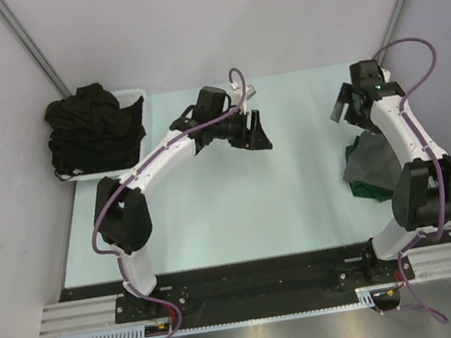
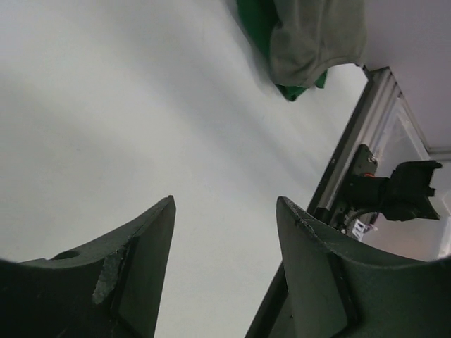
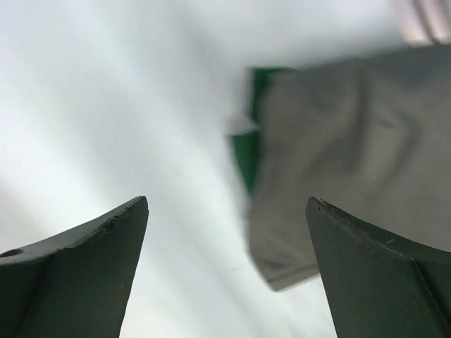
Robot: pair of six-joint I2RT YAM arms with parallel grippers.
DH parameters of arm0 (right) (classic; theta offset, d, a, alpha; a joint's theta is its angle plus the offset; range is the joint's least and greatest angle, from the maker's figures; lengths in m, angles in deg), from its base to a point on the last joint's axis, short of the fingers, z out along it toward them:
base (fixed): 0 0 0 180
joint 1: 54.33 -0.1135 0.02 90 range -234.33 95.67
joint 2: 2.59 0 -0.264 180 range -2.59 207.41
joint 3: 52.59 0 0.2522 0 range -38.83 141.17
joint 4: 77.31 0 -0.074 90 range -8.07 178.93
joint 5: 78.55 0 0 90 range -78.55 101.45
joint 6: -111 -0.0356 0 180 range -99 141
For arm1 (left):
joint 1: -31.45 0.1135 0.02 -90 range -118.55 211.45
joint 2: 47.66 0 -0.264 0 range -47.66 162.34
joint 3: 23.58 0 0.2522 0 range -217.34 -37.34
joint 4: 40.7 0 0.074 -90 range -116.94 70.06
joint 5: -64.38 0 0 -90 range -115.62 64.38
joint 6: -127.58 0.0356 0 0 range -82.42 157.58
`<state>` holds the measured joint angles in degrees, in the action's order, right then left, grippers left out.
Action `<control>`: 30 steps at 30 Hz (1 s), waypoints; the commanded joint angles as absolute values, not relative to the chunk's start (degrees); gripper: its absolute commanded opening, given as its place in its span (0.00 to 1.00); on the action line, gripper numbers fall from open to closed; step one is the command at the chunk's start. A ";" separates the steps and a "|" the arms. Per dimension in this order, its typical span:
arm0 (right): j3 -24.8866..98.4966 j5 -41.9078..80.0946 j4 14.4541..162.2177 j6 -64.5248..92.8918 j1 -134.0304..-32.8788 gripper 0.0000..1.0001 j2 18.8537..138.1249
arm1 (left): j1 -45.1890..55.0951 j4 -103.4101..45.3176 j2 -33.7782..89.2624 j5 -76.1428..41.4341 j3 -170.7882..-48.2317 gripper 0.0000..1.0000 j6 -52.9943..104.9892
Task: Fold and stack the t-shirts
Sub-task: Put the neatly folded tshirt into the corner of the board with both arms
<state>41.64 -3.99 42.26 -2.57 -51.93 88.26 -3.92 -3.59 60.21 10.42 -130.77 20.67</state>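
A charcoal grey t-shirt (image 1: 369,162) lies folded on a dark green t-shirt (image 1: 370,190) at the table's right side, partly under the right arm. Several black t-shirts (image 1: 92,126) are heaped in the white basket (image 1: 133,95) at the back left. My left gripper (image 1: 256,134) hangs open over the bare table middle, nothing between its fingers. My right gripper (image 1: 347,111) is wide open just behind the folded pile. The left wrist view has the grey shirt (image 2: 320,35) on the green one (image 2: 255,21) far ahead of the gripper (image 2: 225,204). In the right wrist view the grey shirt (image 3: 352,155) and a green edge (image 3: 246,151) lie blurred beyond the empty gripper (image 3: 229,204).
The pale table top (image 1: 213,197) runs between the two arms. Grey walls close in the left, back and right. A black rail and metal frame (image 1: 261,288) hold the arm bases at the near edge.
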 commanded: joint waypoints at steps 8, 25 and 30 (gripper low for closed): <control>47.04 2.84 62.99 5.33 -65.13 1.00 86.09 | -0.10 0.92 53.33 -2.58 -130.42 0.64 24.31; 51.61 5.22 61.78 10.01 -74.89 1.00 91.54 | 3.50 8.39 49.46 -40.63 -136.75 0.66 21.68; 51.26 3.98 61.95 9.92 -78.05 1.00 93.47 | 6.40 9.18 49.36 -40.13 -136.31 0.66 17.72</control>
